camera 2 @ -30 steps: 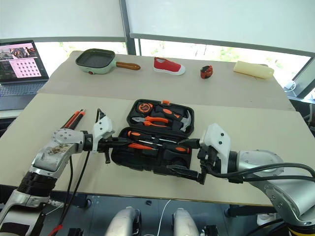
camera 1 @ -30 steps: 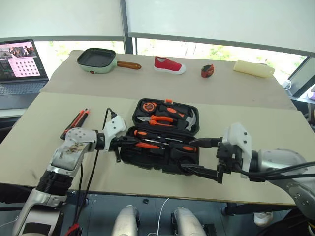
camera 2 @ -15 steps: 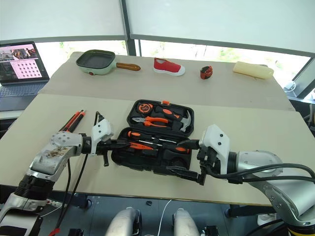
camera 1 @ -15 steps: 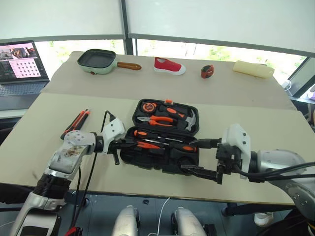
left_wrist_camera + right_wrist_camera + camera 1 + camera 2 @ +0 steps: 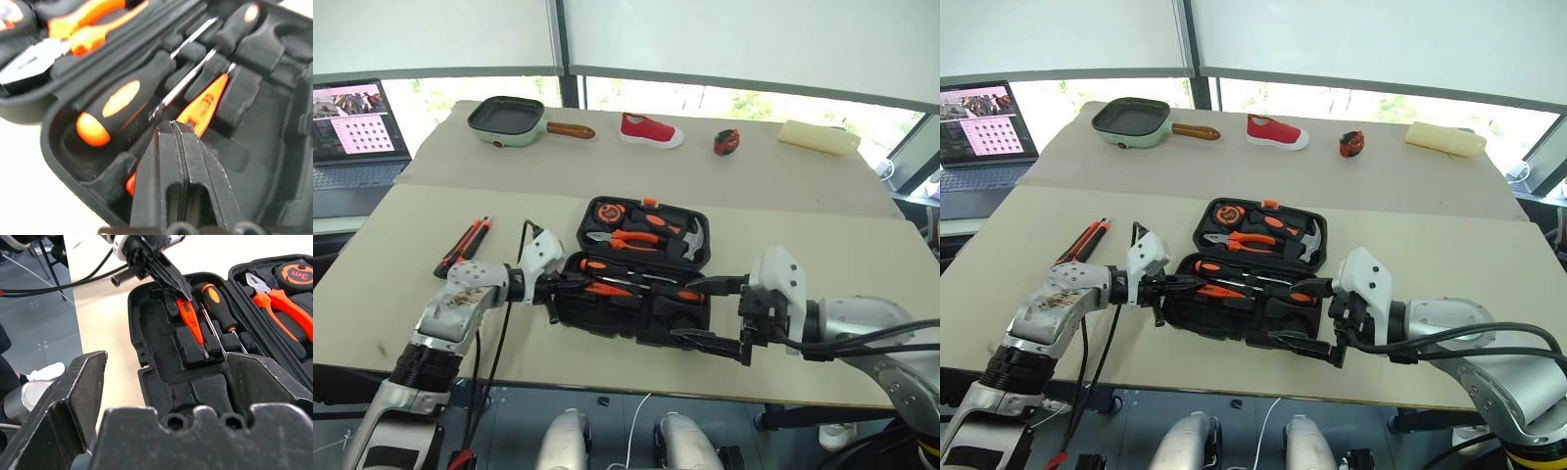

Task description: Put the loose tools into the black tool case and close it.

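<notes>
The black tool case [image 5: 607, 318] lies open mid-table. Its near half holds the black-orange handled screwdriver [image 5: 115, 100], the small all-orange screwdriver [image 5: 203, 105] and the long thin-shafted one [image 5: 183, 85]. My left gripper [image 5: 570, 286] is shut at that half's left end, and its fingertips [image 5: 171, 132] rest on the all-orange screwdriver's handle. My right gripper [image 5: 683, 311] hangs open just off the case's near right corner with nothing between its fingers. The orange-and-black utility knife [image 5: 463, 246] lies loose on the table left of the case.
Pliers [image 5: 628, 237], a hammer [image 5: 693, 238] and a round tape measure [image 5: 606, 211] fill the case's far half. At the back stand a green frying pan [image 5: 506, 117], a red shoe [image 5: 649, 129], a red-and-black gadget [image 5: 725, 141] and a pale block [image 5: 818, 137]. A laptop [image 5: 352, 127] sits far left.
My left wrist has rolled slightly while its shut fingers stay at the case's left end. The right gripper has kept still and open.
</notes>
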